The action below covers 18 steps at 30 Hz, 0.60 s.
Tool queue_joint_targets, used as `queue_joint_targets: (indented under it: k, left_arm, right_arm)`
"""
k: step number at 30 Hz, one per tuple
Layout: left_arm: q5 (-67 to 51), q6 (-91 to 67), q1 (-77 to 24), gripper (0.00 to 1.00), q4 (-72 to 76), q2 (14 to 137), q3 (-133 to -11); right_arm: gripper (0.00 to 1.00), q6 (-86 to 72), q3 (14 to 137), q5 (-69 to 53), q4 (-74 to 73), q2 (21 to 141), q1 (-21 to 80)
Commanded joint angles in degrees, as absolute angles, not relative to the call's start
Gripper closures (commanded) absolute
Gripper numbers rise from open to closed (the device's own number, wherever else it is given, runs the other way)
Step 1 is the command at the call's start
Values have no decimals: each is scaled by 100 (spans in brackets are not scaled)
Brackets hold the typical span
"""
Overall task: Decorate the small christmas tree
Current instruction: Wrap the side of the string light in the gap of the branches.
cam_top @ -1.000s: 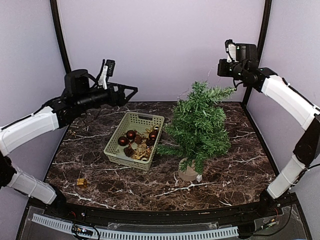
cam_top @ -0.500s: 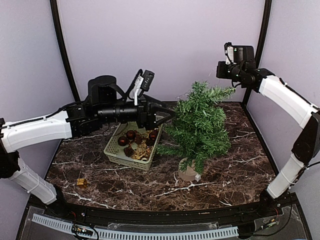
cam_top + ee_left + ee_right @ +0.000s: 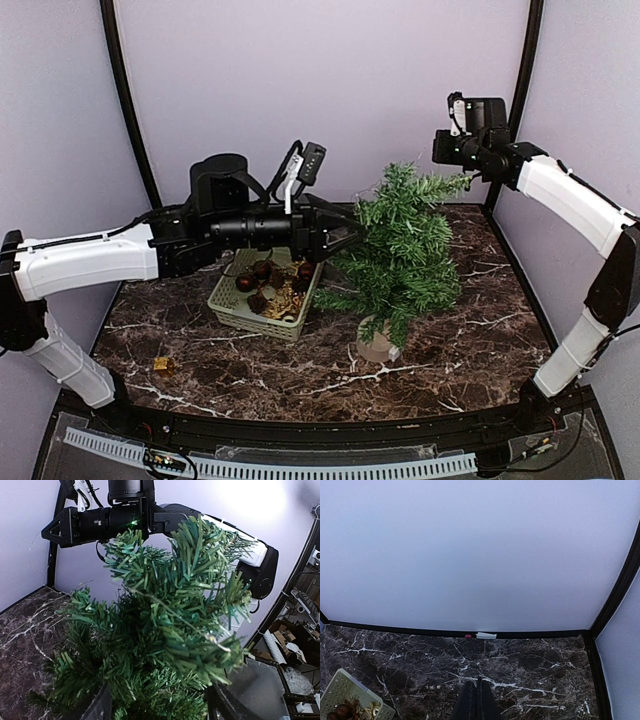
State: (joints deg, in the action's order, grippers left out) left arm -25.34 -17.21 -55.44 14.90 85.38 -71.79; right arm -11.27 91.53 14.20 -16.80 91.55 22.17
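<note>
Marble table (image 3: 480,330) carried the small christmas tree (image 3: 400,255), upright, right of centre. Left gripper (image 3: 348,236) gaped wide at its upper branches, holding nothing. Right gripper (image 3: 440,148) hung high near the tip, fingers pressed together, nothing seen between.

Judgement: enter the foliage slowly and avoid tipping the tree.

Basket (image 3: 248,318), just left of the tree, held dark red baubles (image 3: 262,270) and gold pieces (image 3: 287,302).

- The top external view looks from above and behind the arm bases, forward and down over the whole table (image 3: 480,330).
- The left wrist view sits close against the small christmas tree (image 3: 160,630), facing across it toward the right arm (image 3: 90,522).
- The right wrist view looks down from high up at the table's far edge and shares the basket (image 3: 350,695) with the top view.
</note>
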Motion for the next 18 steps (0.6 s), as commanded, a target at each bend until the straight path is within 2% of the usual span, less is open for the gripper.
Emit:
queue_joint_targets:
  k: [1,8,18]
  left_arm:
    - [-2237,-1666,-5565,32,1750,7872,-6758]
    - [-2395,-1644,-5746,33,1618,7522,-6474]
    - [-2292,-1584,-6021,30,1614,7999,-6842]
  right_arm:
    - [100,-1168,9123,1468,-1441,8910,2206]
    - [100,-1203,9128,1434,-1423,8901,2206]
    - [100,-1248,9059,1301,-1396,8823,2204]
